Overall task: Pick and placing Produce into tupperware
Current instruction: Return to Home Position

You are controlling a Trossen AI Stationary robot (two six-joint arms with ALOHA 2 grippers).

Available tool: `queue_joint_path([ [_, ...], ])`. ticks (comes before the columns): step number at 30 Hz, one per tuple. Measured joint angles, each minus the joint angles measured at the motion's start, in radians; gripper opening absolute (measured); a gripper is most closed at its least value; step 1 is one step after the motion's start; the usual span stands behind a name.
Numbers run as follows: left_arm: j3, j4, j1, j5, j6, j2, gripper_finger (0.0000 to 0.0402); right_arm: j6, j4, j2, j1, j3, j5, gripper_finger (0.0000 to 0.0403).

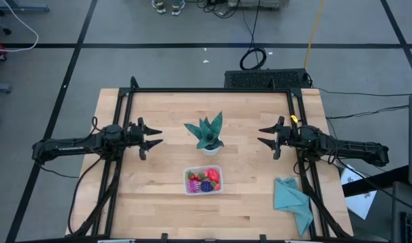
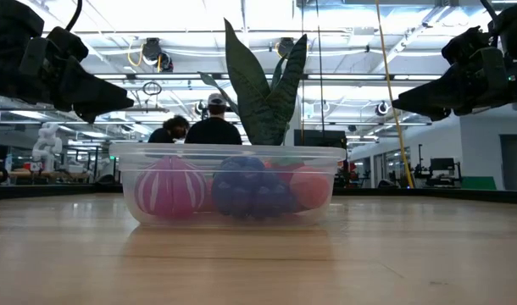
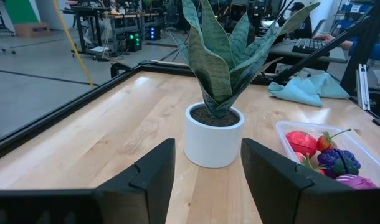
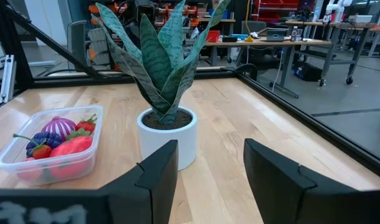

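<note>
Left arm [image 1: 91,143] stood at the left of the tabletop [image 1: 159,196] and right arm [image 1: 341,145] at the right. Both were raised well apart from the work. Each arm's jaws were spread and held nothing.

The tupperware [image 1: 186,173] sat near centre, just nearer than the potted plant [image 1: 207,135]. All produce [image 1: 204,181] in view lay inside it: a pink-purple ball [image 2: 169,188], a dark purple piece [image 2: 246,188], a larger red piece [image 4: 70,147] and a strawberry [image 4: 85,126]. No loose piece was seen on the tabletop. A teal cloth [image 1: 292,199] lay near right.

Judgement: loading appeared finished. The pieces looked light, stiff and smooth, so liable to slip or roll. Any regrasp should close across the widest middle, not on a stem. The thin tub looked light and likely to slide if nudged.
</note>
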Motion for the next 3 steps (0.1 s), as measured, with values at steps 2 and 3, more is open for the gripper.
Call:
queue_joint_path([
  [2,0.000,0.000,0.000,0.000,0.000,0.000,0.0186,0.000,0.000,0.000,0.000,0.000,0.000,0.0171],
  [3,0.000,0.000,0.000,0.000,0.000,0.000,0.0186,0.000,0.000,0.000,0.000,0.000,0.000,0.0171],
])
